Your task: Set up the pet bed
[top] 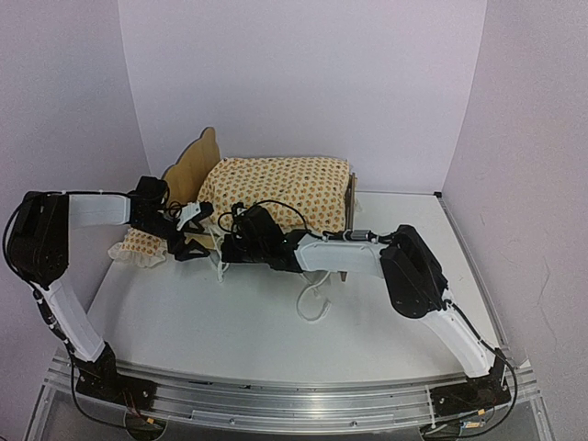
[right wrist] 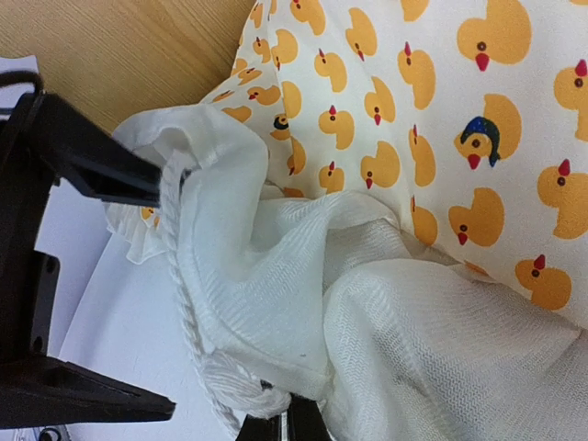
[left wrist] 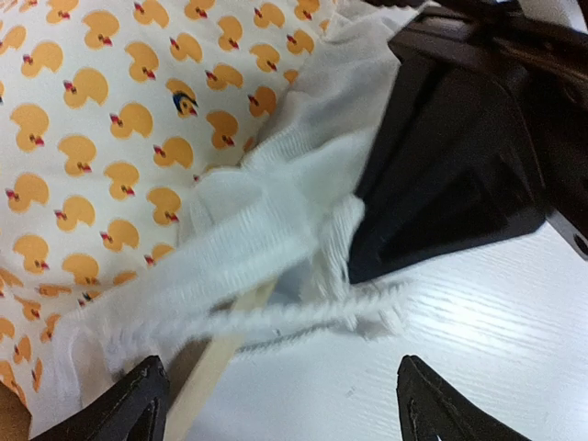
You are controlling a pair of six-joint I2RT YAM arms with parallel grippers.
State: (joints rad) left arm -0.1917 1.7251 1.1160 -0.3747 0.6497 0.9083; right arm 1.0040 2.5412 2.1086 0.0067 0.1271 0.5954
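Note:
The plywood pet bed (top: 196, 168) stands at the back, scalloped headboard on the left and footboard (top: 349, 200) on the right. The duck-print mattress cushion (top: 276, 188) lies on it, and also shows in the right wrist view (right wrist: 441, 110). My right gripper (top: 231, 246) is at the bed's near-left corner, shut on the cushion's bunched white fabric and cord (right wrist: 276, 367). My left gripper (left wrist: 289, 409) is open just left of it, its fingers (left wrist: 138, 404) on either side of a white twisted cord (left wrist: 303, 317) and a plywood rail (left wrist: 216, 358). The bed's fabric base is hidden.
The small ruffled pillow (top: 138, 246) lies on the table left of the bed, under my left arm. A white cord loop (top: 312, 303) trails on the table under my right forearm. The two grippers are very close together; my right gripper shows as a black shape in the left wrist view (left wrist: 459, 165).

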